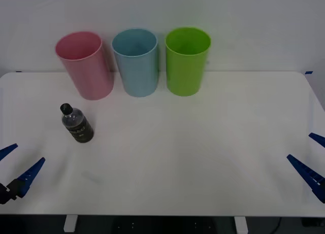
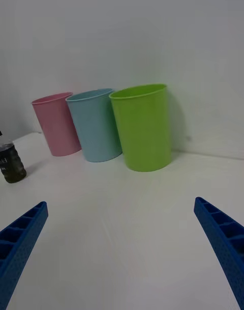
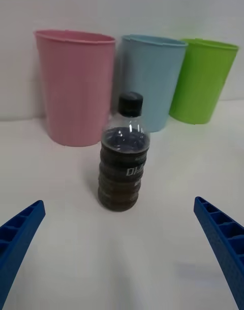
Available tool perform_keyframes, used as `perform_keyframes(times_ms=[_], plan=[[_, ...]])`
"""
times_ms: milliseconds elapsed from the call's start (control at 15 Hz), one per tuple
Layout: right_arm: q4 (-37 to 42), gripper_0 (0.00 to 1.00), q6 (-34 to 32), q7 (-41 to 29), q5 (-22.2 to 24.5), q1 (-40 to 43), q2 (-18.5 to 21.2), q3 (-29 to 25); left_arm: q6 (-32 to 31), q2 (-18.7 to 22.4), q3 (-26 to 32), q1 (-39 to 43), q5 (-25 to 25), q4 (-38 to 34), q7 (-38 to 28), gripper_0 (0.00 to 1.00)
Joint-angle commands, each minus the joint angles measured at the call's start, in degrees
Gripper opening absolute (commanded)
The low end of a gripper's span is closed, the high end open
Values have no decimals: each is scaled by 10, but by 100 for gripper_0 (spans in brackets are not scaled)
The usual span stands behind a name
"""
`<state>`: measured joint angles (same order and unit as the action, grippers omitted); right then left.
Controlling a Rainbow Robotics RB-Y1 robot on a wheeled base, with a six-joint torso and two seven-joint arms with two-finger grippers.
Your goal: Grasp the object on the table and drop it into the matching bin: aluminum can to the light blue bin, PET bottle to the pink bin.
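The PET bottle (image 1: 77, 124) (image 3: 123, 160) (image 2: 10, 161), small and clear with a black cap and a dark lower body, stands upright on the white table (image 1: 193, 158) at the left. Behind it stands the pink bin (image 1: 85, 64) (image 3: 75, 86) (image 2: 56, 122), with the light blue bin (image 1: 135, 61) (image 3: 149, 80) (image 2: 95, 123) to its right. My left gripper (image 1: 14, 165) (image 3: 120, 244) hovers open at the table's front left corner, facing the bottle from a distance. My right gripper (image 1: 311, 157) (image 2: 120, 244) is open at the front right edge.
A green bin (image 1: 187, 60) (image 2: 142, 127) (image 3: 203, 80) stands to the right of the light blue one; the three form a row along the table's back edge against a white wall.
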<state>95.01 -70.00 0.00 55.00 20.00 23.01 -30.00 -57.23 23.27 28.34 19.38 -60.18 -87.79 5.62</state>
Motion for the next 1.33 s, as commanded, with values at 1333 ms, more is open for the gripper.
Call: perform_keyframes(times_ms=[1333], plan=[[0, 100, 0, 0, 0, 0, 0, 0, 108, -95, -73, -144, -76, 104, 31, 100]])
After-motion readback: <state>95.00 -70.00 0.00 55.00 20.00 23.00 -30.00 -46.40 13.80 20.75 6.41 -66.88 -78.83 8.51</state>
